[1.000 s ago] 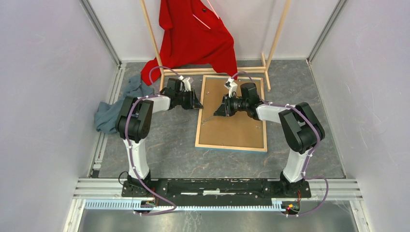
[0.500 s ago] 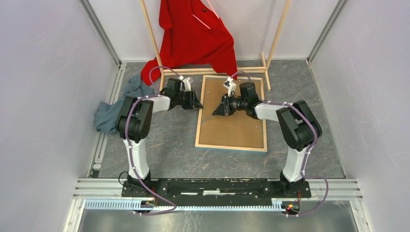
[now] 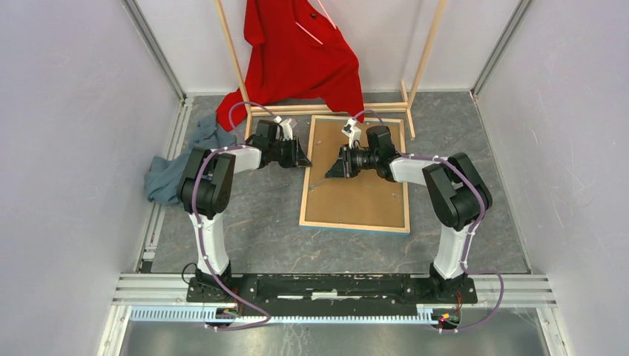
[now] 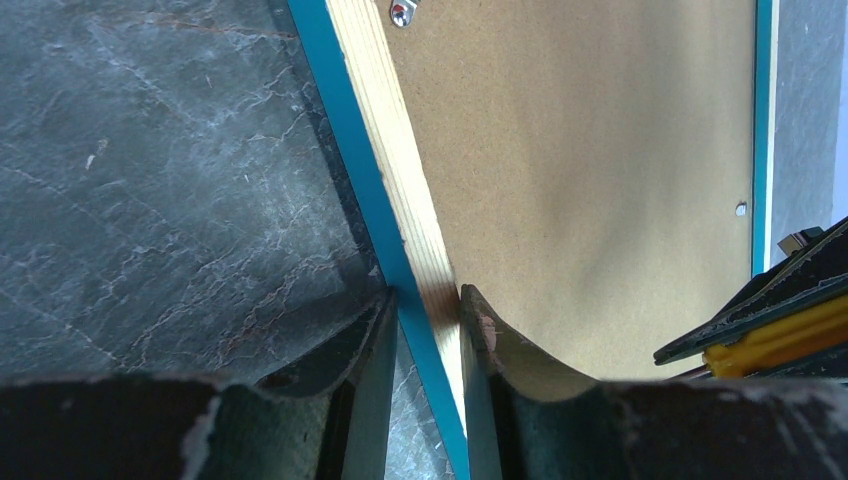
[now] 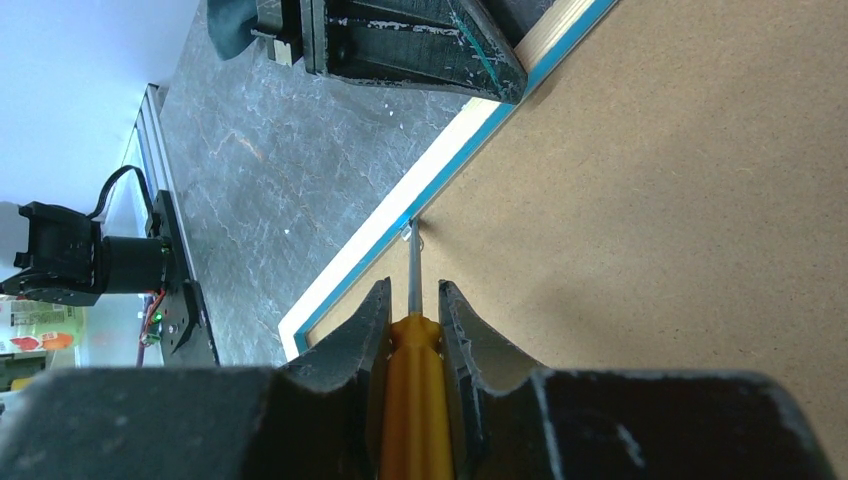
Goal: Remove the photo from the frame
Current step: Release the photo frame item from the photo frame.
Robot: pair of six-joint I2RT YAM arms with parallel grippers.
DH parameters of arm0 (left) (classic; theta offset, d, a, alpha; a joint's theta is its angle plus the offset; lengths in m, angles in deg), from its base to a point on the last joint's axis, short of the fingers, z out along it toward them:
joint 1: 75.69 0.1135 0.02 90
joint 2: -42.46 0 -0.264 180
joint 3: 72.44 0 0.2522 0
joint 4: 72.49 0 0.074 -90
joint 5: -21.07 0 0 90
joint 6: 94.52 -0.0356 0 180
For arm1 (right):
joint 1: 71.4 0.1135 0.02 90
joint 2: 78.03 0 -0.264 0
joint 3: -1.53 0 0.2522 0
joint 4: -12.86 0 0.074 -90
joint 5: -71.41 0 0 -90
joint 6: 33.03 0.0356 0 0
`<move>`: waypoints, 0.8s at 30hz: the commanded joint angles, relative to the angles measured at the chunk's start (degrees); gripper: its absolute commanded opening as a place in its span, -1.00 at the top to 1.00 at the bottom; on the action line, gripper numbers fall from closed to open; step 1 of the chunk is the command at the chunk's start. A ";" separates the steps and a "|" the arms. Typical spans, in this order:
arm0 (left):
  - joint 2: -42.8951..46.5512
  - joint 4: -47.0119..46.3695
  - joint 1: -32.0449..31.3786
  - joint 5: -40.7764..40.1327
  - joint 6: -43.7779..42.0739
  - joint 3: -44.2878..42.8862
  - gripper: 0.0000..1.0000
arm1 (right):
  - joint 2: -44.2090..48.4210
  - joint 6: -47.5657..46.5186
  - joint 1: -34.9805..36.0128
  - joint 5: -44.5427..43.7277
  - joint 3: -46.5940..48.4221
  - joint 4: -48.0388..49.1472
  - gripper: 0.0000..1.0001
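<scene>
At the far left a grey-blue cloth (image 3: pixel 172 169) lies crumpled on the dark marbled desk (image 3: pixel 252 222), well apart from the work.

Next comes the left gripper (image 4: pixel 425 312). It is clamped on the frame (image 3: pixel 354 225), one finger on the blue outer side of the left rail and the other on the inner side, against the board. We judge that it is pinning the frame in place.

The frame lies face down in the middle of the desk, pale wood edges up. The plain brown backing board (image 3: pixel 363 196) fills it and looks fully seated. The photo does not show in any view. We take it to be under the board, inside the frame.

To the right, over the board, the right gripper (image 5: pixel 412 300) is closed narrowly on the yellow-orange handle of a screwdriver (image 5: pixel 411 355). The shaft points at the left rail. Its tip sits at a small metal retaining tab (image 5: pixel 409 231) where the board meets the rail. Whether the tab has been turned at all we cannot tell.

Behind, a red garment (image 3: pixel 297 52) hangs on a wooden clothes rack (image 3: pixel 424 55), which plays no part in this.

We judge the task to be at an early stage:
- Other small metal fasteners show along the rails, and they probably need freeing too.
- The board has yet to be lifted off.
- The photo has yet to be drawn out.
</scene>
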 commanded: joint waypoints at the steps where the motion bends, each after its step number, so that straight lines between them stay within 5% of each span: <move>1: -3.87 4.26 0.56 -7.29 -3.82 0.86 0.28 | -1.08 -0.20 0.42 1.68 1.92 -0.94 1.00; 24: -3.86 4.17 0.56 -7.23 -3.87 0.96 0.28 | -0.09 -8.68 1.49 -1.43 4.84 -7.92 1.00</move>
